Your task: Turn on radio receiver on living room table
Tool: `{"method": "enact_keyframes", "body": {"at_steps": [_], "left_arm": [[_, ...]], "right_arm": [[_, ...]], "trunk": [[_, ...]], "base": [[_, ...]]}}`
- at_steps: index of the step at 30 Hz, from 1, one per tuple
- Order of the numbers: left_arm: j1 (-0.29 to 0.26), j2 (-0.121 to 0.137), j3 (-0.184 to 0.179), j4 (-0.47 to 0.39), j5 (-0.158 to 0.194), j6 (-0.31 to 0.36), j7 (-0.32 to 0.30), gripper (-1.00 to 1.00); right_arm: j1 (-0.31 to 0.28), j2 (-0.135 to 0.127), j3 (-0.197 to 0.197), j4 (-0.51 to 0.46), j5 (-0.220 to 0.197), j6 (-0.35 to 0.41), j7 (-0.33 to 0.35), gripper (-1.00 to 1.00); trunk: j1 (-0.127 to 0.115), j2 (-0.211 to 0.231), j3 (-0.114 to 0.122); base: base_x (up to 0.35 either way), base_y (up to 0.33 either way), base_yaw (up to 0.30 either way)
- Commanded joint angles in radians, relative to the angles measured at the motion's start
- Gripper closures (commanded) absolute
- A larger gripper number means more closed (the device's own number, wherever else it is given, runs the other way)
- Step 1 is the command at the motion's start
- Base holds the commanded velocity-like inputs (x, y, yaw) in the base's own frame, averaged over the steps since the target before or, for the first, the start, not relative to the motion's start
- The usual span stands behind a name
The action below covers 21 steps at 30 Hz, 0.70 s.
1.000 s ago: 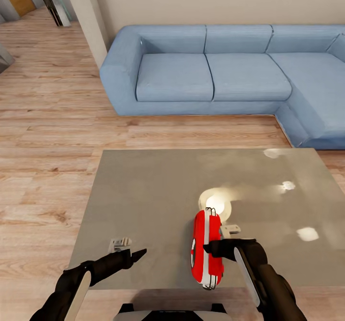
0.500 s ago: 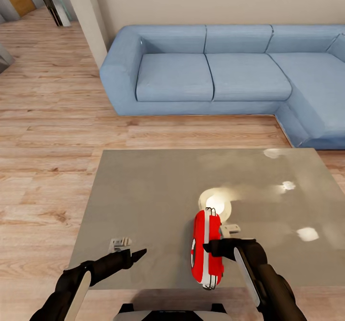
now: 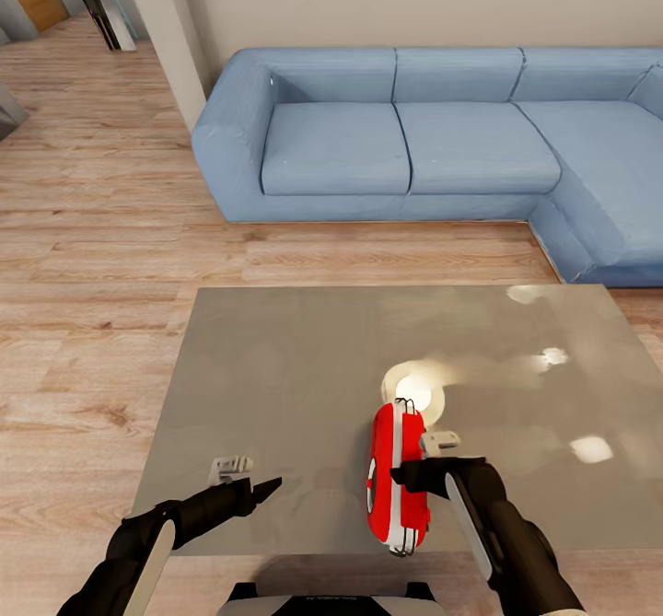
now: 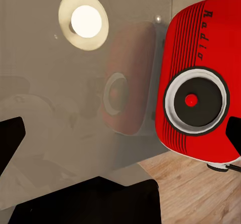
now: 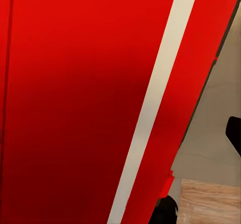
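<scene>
The red radio receiver [image 3: 398, 485] with white stripes stands on its edge near the front of the grey-brown table [image 3: 276, 367]. My right gripper [image 3: 405, 476] is against the radio's right side, and its fingers look spread, so it is open. The right wrist view is close up on the radio's red casing [image 5: 75, 83] and a white stripe. My left gripper [image 3: 265, 488] hovers over the table's front left, open and holding nothing, well apart from the radio. In the left wrist view the radio's face [image 4: 201, 83] and its round dial [image 4: 193, 101] look towards that gripper.
A blue sectional sofa [image 3: 405, 137] runs along the far wall and down the right side. Light wood floor [image 3: 92, 275] surrounds the table. A pendant lamp's bright reflection [image 3: 414, 386] shines on the tabletop just beyond the radio. The radio stands close to the table's front edge.
My right forearm has shifted slightly; its gripper stays against the radio. The radio and the left arm have not moved.
</scene>
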<state>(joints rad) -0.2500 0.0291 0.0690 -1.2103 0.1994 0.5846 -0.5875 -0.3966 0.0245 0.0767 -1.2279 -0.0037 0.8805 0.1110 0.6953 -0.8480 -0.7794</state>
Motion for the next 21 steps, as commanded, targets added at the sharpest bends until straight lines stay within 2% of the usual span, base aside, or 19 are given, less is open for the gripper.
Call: {"method": "enact_keyframes", "body": {"at_steps": [1, 21], "left_arm": [[0.0, 0.0, 0.0, 0.0, 0.0, 0.0, 0.0, -1.0], [0.0, 0.0, 0.0, 0.0, -0.001, 0.0, 0.0, -1.0]], "right_arm": [[0.0, 0.0, 0.0, 0.002, 0.0, -0.001, 0.0, -1.0], [-0.002, 0.0, 0.0, 0.014, -0.002, -0.007, -0.002, -1.0]], "trunk": [[0.0, 0.0, 0.0], [0.0, 0.0, 0.0]], "base": [[0.0, 0.0, 0.0], [0.0, 0.0, 0.0]]}}
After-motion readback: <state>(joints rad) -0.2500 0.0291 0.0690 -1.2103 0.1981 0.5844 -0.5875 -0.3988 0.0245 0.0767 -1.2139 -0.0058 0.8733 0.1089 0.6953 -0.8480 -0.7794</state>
